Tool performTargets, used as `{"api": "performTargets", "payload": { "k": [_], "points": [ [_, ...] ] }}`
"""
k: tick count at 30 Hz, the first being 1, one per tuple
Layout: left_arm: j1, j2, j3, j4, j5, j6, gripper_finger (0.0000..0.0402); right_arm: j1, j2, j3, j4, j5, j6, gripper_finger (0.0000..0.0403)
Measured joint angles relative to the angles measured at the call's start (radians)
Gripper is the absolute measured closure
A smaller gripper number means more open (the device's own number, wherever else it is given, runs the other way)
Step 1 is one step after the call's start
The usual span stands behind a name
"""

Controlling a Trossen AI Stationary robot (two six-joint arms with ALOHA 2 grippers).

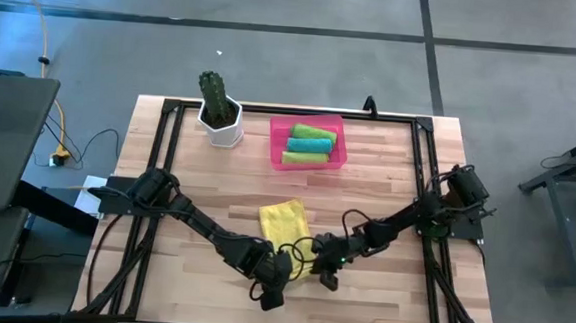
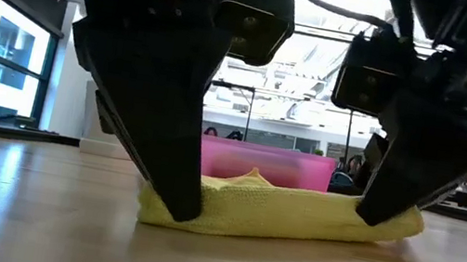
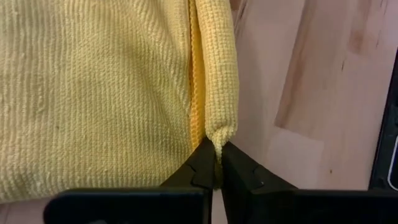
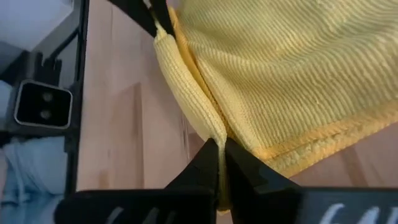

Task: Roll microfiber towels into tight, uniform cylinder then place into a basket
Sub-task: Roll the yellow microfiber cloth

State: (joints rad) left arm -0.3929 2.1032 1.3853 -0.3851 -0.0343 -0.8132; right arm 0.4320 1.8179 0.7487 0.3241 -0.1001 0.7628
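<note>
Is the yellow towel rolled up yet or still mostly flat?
Mostly flat. Only the near edge of the yellow towel is turned into a thin roll, pinched at its ends by the left gripper and right gripper.

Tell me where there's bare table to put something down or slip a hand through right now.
Free: the table between the pink basket and the right arm's base, and the wood between the cactus pot and the yellow towel. Crowded: the near edge, where the left gripper and right gripper each pinch an end of the towel's rolled edge.
</note>
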Motion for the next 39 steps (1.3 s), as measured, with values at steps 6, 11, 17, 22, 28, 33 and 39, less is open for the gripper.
{"api": "performTargets", "payload": {
  "k": [6, 11, 17, 22, 28, 33, 39],
  "points": [
    [-0.008, -0.010, 0.000, -0.015, -0.018, -0.052, 0.0396, -0.025, 0.000, 0.004, -0.008, -0.010, 0.077, 0.0402],
    [-0.011, -0.027, -0.001, -0.073, -0.088, -0.136, 0.0396, -0.045, -0.002, 0.005, -0.018, -0.031, 0.156, 0.0402],
    [-0.011, -0.048, 0.000, -0.131, -0.203, -0.242, 0.0396, -0.062, -0.005, 0.007, -0.066, -0.013, 0.206, 0.0402],
    [-0.009, -0.048, 0.001, -0.160, -0.243, -0.337, 0.0396, -0.076, -0.006, 0.007, -0.083, 0.018, 0.227, 0.0402],
    [0.013, -0.016, 0.005, -0.201, -0.231, -0.442, 0.0397, -0.079, -0.006, 0.008, -0.086, 0.041, 0.207, 0.0401],
    [0.019, -0.001, 0.006, -0.204, -0.217, -0.434, 0.0397, -0.079, -0.006, 0.006, -0.072, 0.044, 0.025, 0.0378],
    [0.019, 0.001, 0.004, -0.198, -0.216, -0.411, 0.0397, -0.085, -0.054, 0.004, -0.109, 0.008, -0.224, 0.0321]
  ]
}}
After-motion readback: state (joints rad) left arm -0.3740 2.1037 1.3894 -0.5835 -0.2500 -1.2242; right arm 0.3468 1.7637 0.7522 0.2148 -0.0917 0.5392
